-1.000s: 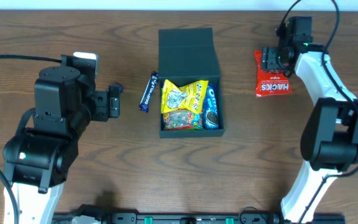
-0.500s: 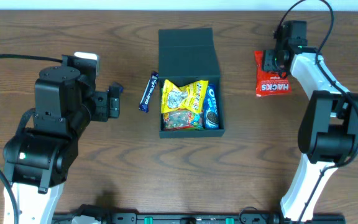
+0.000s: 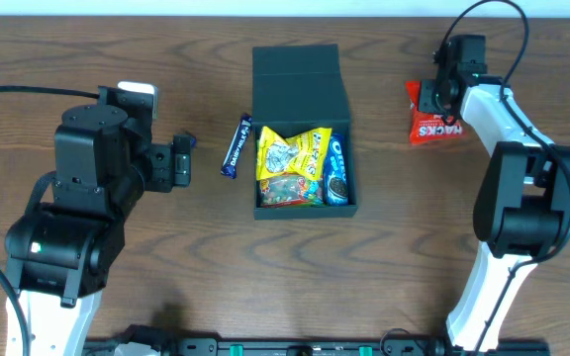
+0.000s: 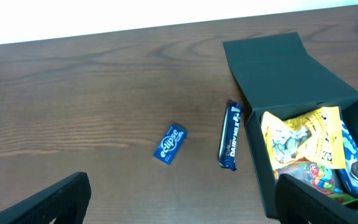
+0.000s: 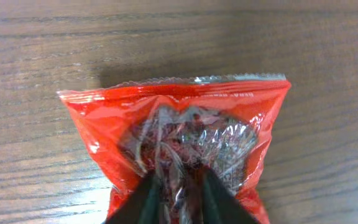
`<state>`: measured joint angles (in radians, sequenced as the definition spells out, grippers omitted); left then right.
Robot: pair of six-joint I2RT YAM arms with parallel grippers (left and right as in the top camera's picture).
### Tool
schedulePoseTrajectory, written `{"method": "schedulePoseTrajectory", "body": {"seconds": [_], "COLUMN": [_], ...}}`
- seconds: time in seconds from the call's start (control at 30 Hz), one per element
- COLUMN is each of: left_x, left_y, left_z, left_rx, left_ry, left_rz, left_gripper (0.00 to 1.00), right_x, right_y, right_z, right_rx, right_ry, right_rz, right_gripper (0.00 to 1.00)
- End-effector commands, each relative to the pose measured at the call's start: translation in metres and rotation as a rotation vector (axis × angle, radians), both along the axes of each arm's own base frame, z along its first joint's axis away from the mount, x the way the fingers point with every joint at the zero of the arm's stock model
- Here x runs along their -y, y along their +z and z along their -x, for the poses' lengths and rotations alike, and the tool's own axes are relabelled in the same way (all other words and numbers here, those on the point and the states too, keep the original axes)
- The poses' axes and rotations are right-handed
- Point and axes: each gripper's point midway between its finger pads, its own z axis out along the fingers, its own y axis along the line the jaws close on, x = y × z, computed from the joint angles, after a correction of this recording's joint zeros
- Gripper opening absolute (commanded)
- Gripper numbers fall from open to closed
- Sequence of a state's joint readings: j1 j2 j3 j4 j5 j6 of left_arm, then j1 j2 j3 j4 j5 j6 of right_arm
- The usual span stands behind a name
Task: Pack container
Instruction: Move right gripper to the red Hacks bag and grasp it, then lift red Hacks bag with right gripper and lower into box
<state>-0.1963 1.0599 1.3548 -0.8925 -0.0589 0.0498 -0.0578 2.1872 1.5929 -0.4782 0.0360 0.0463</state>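
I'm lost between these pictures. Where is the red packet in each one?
Overhead: the red packet lies at the upper right, with the right gripper on its far end.
Left wrist: not in it.
Right wrist: the packet fills the middle, its film pinched at the bottom edge.
Shared landmark: the right gripper clamped on the packet, seen in the overhead and right wrist views.

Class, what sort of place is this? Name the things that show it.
Probably a robot test bench: left arm and right arm at a wooden table, with a container of snacks and a red snack packet on it.
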Motion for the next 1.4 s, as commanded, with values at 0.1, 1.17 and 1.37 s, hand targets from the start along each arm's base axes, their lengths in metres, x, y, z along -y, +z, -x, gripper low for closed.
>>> {"method": "schedulePoseTrajectory", "body": {"seconds": [0.1,1.17,1.37], "left_x": [-0.001,-0.002,-0.004], "left_y": [0.009,0.023,0.029], "left_z": [-0.001,0.008,0.015], "left_rx": [0.02,0.072,0.093], "left_ry": [-0.002,-0.003,-0.002], "left_rz": [0.003,0.012,0.017], "left_gripper": [0.95,0.95,0.95], "right_x": [0.0,-0.191,-0.253], "right_y": [-0.03,0.214,0.199], "right_z": [0.016,0.07,0.123], "right_rx": [-0.089,0.347,0.279], "right_ry": [-0.01,0.889,1.208], "right_rz": [-0.005,0.07,0.028], "right_gripper": [0.01,0.01,0.01]}}
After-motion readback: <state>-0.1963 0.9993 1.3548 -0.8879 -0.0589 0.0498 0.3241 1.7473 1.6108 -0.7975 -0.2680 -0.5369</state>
